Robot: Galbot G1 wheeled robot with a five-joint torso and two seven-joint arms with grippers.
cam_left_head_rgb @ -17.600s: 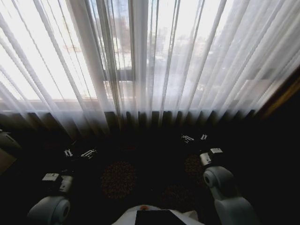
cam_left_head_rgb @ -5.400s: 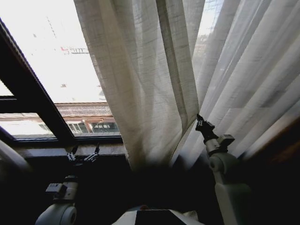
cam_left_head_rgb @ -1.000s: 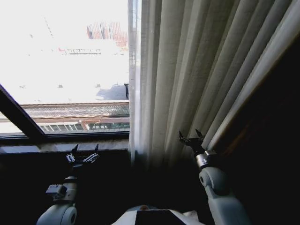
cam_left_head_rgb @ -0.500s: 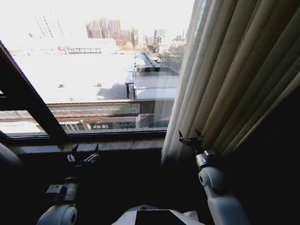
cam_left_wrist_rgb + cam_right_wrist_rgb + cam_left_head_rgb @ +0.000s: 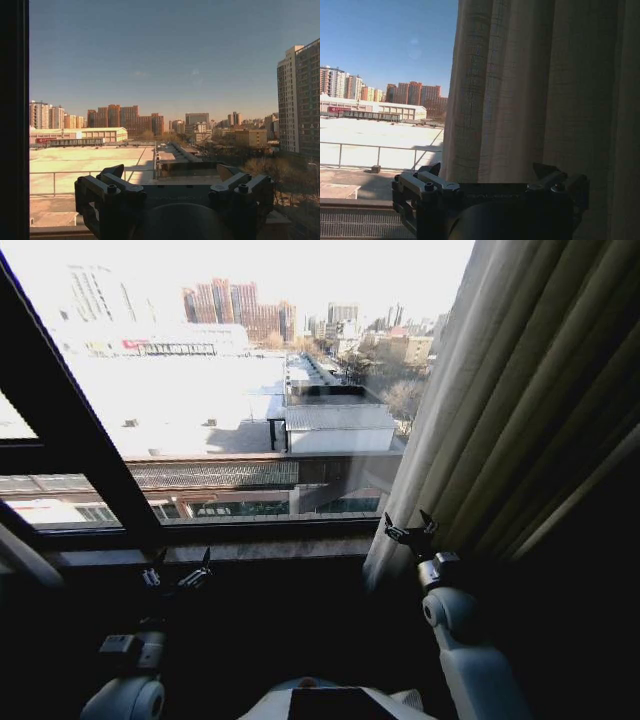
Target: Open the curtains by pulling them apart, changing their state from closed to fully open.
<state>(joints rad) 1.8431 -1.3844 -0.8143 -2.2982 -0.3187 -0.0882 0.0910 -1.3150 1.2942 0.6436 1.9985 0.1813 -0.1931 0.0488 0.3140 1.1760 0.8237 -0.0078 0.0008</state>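
Since half a second ago: the curtain [image 5: 530, 390] edge lies farther toward the right of the head view, baring more glass; the right gripper has moved a little sideways, the left has hardly moved.

Curtain: gathered in pleats down the right side of the head view, its lower edge meeting the sill [image 5: 260, 550] at lower centre-right. The right wrist view shows its linen weave [image 5: 540, 90] close up, taking the right two thirds of the frame.

Right gripper [image 5: 409, 531]: lower centre-right of the head view, just beside the curtain's edge, fingers spread, gripping nothing. In its own wrist view [image 5: 490, 180] the fingers stand apart before the fabric.

Left gripper [image 5: 178, 570]: lower left of the head view, low before the sill, fingers spread and bare. Its wrist view [image 5: 172, 182] shows bare glass and city beyond, with a dark frame bar [image 5: 14, 120] at the left edge.

Frame bar [image 5: 80, 430]: diagonal across the head view's left.
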